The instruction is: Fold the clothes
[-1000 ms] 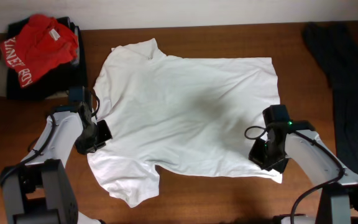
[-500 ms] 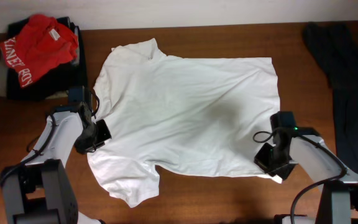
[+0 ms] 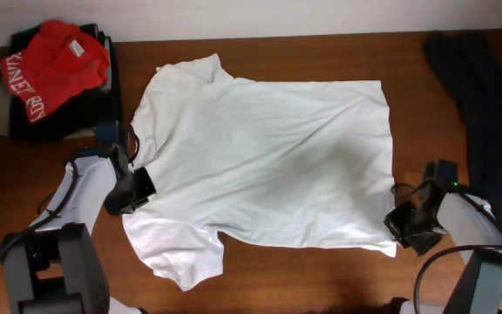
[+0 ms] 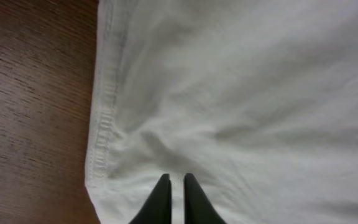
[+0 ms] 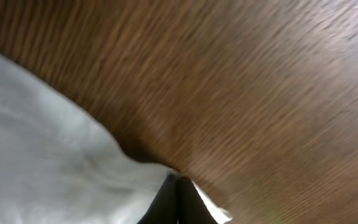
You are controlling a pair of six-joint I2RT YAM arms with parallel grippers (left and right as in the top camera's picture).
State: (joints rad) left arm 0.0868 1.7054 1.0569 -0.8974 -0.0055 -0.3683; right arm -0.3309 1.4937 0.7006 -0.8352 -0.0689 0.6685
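Mid-desk, overhead view: white T-shirt (image 3: 260, 166), spread flat, plain side up, no graphic showing.

- Long axis: left to right across the desk (image 3: 321, 279). Sleeve end toward the left arm, straight hem toward the right arm.
- Left hand (image 3: 136, 187): at the shirt's left edge, just above the nearer sleeve. Wrist view: fingertips (image 4: 161, 198) drawn almost together on the cloth just inside a stitched edge seam, a sliver of white between them, creases running toward the tips. Judged not a pinch on the fabric.
- Right hand (image 3: 408, 228): at the near hem corner, body of the hand mostly off the cloth and over bare wood. Wrist view blurred: fingertips (image 5: 166, 198) pressed together right at the corner point, white cloth to either side. Not possible to tell whether any fabric is caught.
- Key relation, as a judgement: one hand at each end of the long axis, both on the near side, bulk of the shirt lying away from them toward the far edge. Left arm nearer the sleeves, right arm nearer the hem.
- Containers: none in view.
- Off to the sides, well apart from the shirt's hem: red shirt (image 3: 55, 61) atop a dark pile (image 3: 68, 122) at far left; long dark garment (image 3: 478, 105) at far right.
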